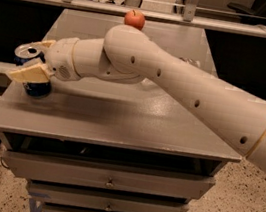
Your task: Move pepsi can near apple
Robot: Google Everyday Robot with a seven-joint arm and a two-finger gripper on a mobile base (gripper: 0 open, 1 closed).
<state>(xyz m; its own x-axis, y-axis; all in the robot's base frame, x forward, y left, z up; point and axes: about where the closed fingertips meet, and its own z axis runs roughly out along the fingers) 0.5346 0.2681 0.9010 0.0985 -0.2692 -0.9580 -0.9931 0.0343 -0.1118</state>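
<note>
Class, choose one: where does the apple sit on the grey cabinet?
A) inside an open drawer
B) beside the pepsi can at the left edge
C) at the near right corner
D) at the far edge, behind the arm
D: the apple rests at the far edge of the cabinet top, behind the arm, while the tool is at the pepsi can by the left edge.
</note>
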